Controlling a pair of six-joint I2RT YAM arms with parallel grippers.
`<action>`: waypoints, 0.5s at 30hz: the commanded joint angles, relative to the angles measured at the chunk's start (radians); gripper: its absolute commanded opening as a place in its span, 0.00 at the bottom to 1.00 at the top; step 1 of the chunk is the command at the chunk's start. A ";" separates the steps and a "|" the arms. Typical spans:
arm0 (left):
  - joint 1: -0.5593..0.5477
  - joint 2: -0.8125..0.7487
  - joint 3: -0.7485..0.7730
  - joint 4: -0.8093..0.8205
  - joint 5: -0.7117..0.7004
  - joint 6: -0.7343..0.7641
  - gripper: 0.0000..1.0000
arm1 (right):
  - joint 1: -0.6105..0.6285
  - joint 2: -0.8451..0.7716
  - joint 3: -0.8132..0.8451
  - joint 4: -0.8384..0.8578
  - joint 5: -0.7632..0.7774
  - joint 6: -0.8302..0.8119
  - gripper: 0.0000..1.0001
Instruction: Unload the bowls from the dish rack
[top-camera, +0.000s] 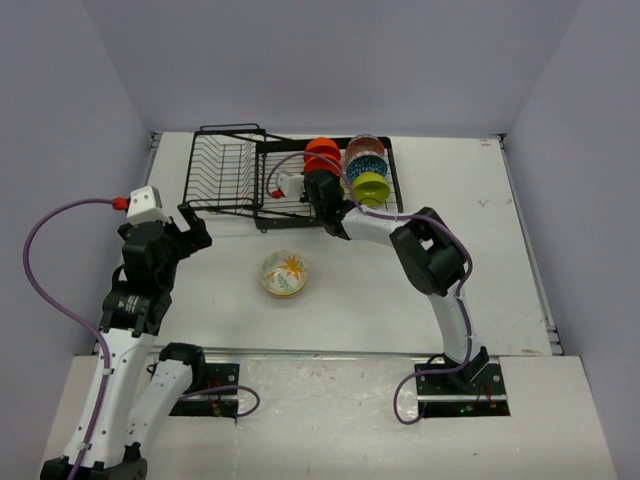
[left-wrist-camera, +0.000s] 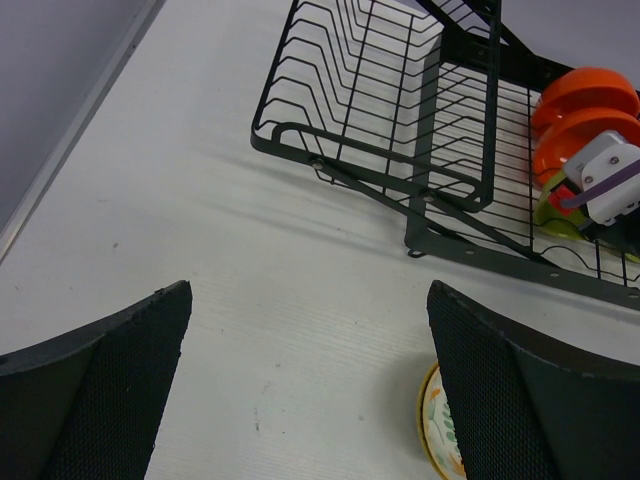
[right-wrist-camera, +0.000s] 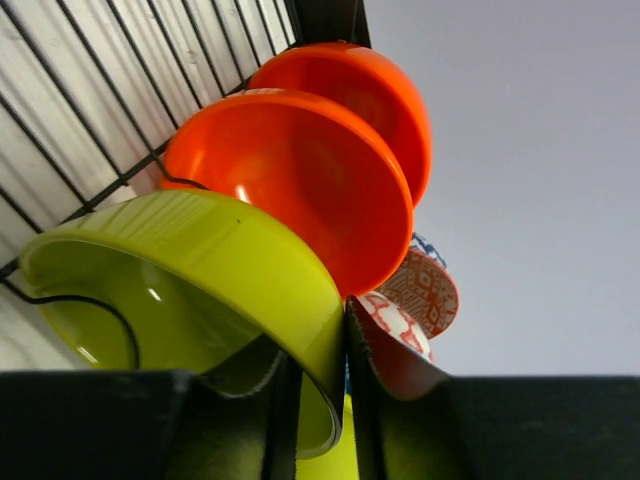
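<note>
I am seeing my right hand (right-wrist-camera: 315, 365) pinching the rim of the lime green bowl (right-wrist-camera: 190, 270) inside the dish rack (top-camera: 225, 175), beside two orange-red bowls (right-wrist-camera: 300, 180). My left hand (left-wrist-camera: 308, 300) is hanging wide open over the surface (left-wrist-camera: 200, 200), where the floral bowl (top-camera: 284, 273) is sitting.
</note>
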 joint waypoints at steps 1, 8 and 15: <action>-0.001 -0.005 -0.004 0.027 0.013 0.021 1.00 | 0.006 0.026 0.030 0.040 -0.009 -0.013 0.19; -0.001 0.004 -0.001 0.027 0.011 0.021 1.00 | 0.007 0.004 0.004 0.106 0.008 -0.007 0.04; -0.001 -0.001 0.000 0.027 0.001 0.023 1.00 | 0.016 -0.013 -0.049 0.271 0.054 -0.055 0.00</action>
